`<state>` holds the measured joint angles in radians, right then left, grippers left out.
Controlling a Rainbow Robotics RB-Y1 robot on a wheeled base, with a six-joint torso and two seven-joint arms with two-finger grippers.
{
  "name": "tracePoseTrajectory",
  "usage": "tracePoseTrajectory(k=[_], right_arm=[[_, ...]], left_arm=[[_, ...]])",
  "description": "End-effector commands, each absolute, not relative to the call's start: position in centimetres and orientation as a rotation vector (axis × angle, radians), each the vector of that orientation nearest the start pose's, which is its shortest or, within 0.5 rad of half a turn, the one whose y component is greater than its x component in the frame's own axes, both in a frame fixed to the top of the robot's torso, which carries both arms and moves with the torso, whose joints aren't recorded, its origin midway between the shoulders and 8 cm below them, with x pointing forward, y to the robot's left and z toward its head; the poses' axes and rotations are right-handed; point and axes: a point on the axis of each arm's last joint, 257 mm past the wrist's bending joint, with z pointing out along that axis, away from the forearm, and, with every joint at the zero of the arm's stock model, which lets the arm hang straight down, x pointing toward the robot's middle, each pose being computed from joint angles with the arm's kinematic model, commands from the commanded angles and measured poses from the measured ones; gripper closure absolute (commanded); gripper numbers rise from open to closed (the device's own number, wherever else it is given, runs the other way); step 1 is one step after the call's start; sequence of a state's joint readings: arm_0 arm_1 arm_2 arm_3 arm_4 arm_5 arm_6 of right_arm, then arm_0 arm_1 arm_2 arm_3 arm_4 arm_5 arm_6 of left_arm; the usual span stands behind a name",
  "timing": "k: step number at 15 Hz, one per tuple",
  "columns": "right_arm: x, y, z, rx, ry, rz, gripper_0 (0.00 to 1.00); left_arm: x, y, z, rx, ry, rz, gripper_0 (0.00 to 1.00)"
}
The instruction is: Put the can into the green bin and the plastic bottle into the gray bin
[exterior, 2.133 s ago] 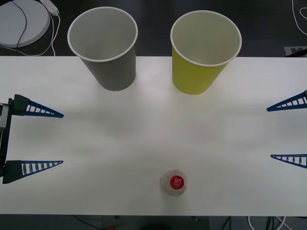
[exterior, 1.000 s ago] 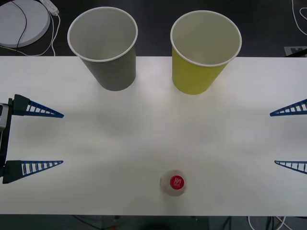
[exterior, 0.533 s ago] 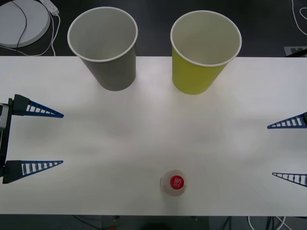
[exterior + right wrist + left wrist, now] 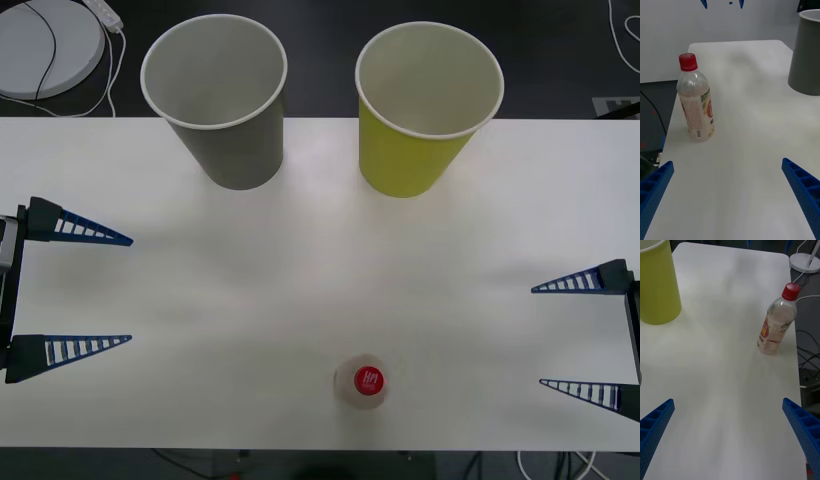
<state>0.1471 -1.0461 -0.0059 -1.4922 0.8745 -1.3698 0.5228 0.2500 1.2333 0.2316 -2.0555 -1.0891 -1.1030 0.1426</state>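
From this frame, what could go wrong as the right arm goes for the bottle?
The plastic bottle stands upright near the table's front edge; a glancing touch from the open right gripper could tip it off. The gray bin lies farther across than the green bin, inviting a wrong drop.

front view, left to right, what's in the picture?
left gripper → gray bin → plastic bottle → green bin → right gripper, all on or over the white table.

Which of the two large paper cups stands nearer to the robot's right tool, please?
The green bin, the yellow-green cup on the robot's right side at the table's far edge. The gray bin stands to its left, farther from the open right tool.
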Motion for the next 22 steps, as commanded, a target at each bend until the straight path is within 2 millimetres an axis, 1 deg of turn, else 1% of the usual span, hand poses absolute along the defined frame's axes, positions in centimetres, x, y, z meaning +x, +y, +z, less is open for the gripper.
tracePoseTrajectory(k=[1, 5, 12, 15, 22], right_arm=[[31.3, -27.9, -22.9, -1.491, 1.304, 0.600, 0.00], [31.0, -26.3, -23.7, -1.493, 1.271, 0.625, 0.00], [30.4, -22.0, -26.4, -1.496, 1.237, 0.750, 0.00], [30.3, -20.3, -26.7, -1.492, 1.203, 0.777, 0.00], [29.6, -17.6, -27.5, -1.496, 1.164, 0.824, 0.00]], left_arm=[[32.3, 24.3, -12.9, 1.579, 1.551, -0.418, 0.00], [32.3, 24.3, -12.9, 1.579, 1.551, -0.418, 0.00], [32.3, 24.3, -12.9, 1.579, 1.551, -0.418, 0.00], [32.3, 24.3, -12.9, 1.579, 1.551, -0.418, 0.00], [32.3, 24.3, -12.9, 1.579, 1.551, -0.418, 0.00]])
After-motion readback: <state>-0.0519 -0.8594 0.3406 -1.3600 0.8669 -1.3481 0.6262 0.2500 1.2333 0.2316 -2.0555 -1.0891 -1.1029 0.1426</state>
